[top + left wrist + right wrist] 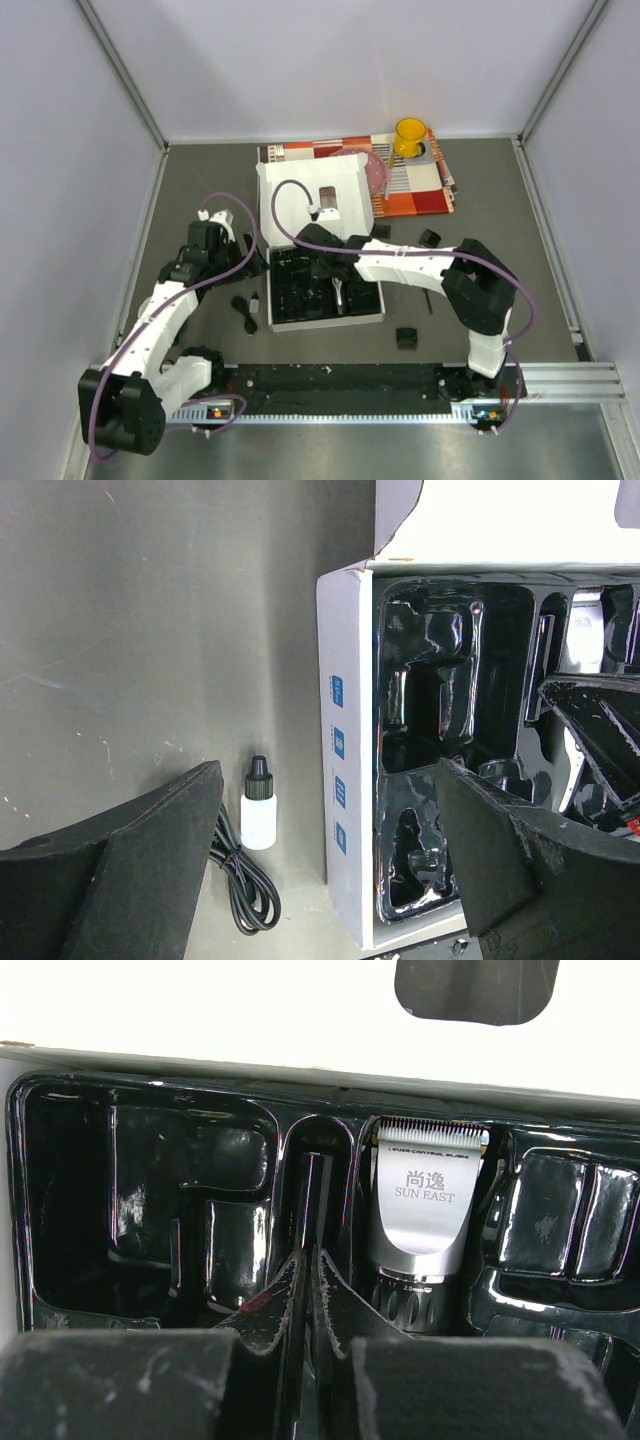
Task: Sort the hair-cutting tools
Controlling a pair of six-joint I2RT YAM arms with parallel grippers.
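Your right gripper [306,1255] has its fingers pressed tight together. The tips sit low in a thin slot of the black tray [150,1210]. A thin dark strip [313,1195] runs along that slot, right in front of the tips. You cannot tell if it is a stick or part of the tray, or if the tips pinch it. The clipper [420,1210] lies in the next slot, just beside the fingers and not touching them.

Your left gripper [328,770] has its fingers wide apart and holds nothing. It hangs by the outer wall of the white box [340,680]. The black cord [245,880] and a small white bottle [258,805] lie on the table [120,630] between those fingers.
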